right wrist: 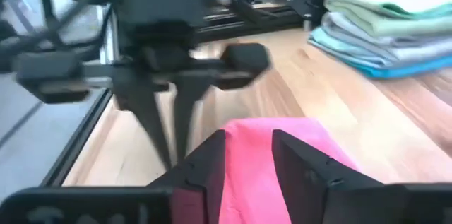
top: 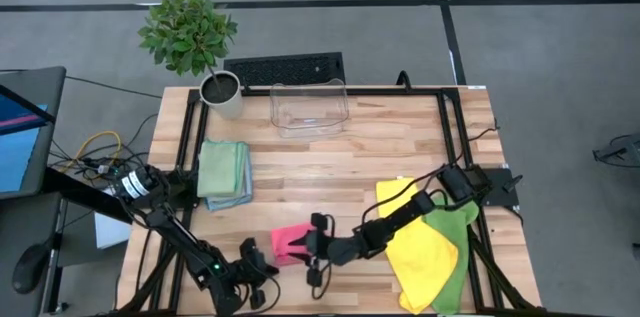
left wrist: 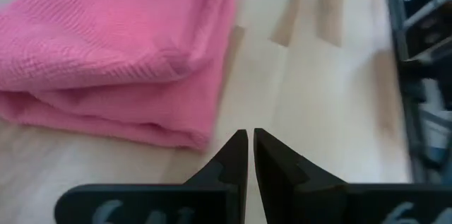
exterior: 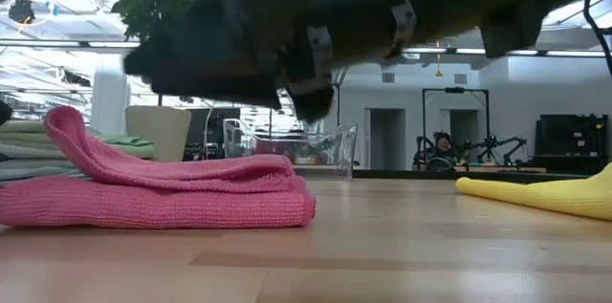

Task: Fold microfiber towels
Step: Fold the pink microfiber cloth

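A pink microfiber towel [top: 288, 244] lies folded in several layers on the wooden table near its front edge, also seen in the low view [exterior: 163, 193]. My right gripper [right wrist: 247, 139] is open and hovers just above the towel's right end [exterior: 287, 164], coming from the table's right. My left gripper [left wrist: 250, 136] is shut and stands beside the towel's near left corner, apart from it [top: 262, 262]. A stack of folded pale green and light blue towels [top: 224, 170] rests at the left. Yellow [top: 420, 247] and lime green [top: 455, 219] towels lie loose at the right.
A clear plastic bin [top: 308, 107] stands at the table's far edge, with a potted plant [top: 221, 92] to its left and a keyboard [top: 285, 67] behind it. Bare wood [top: 340, 172] lies between the folded stack and the loose towels.
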